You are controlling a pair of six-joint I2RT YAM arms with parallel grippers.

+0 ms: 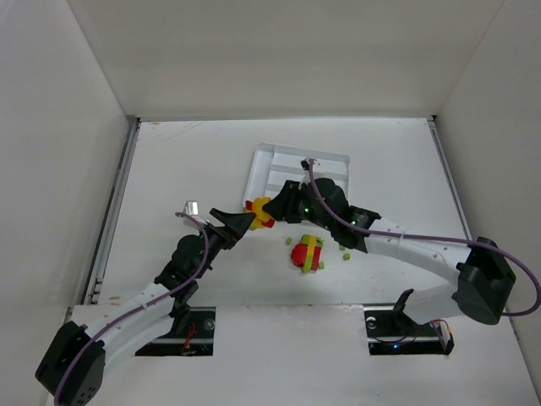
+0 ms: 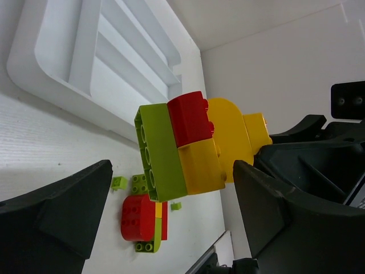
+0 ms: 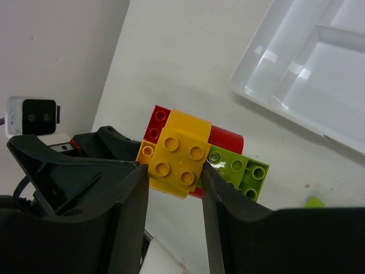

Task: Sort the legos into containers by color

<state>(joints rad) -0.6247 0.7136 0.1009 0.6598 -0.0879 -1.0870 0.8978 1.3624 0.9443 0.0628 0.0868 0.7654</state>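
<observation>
A clump of legos (image 1: pixel 259 211), made of yellow, red and lime green bricks, hangs above the table just in front of the white divided tray (image 1: pixel 264 157). My right gripper (image 3: pixel 174 171) is shut on the clump's yellow brick (image 3: pixel 177 157). My left gripper (image 2: pixel 171 217) is open, its fingers wide on either side of the clump (image 2: pixel 182 148), the left finger well clear of it. A second red, yellow and green clump (image 1: pixel 308 251) lies on the table, also in the left wrist view (image 2: pixel 140 220). The tray's (image 2: pixel 68 51) visible slots hold nothing.
Tiny lime green studs (image 1: pixel 345 254) lie loose around the second clump, two of them in the left wrist view (image 2: pixel 119 182). White walls close in the table on three sides. The tray's corner (image 3: pixel 296 74) lies just behind the held clump.
</observation>
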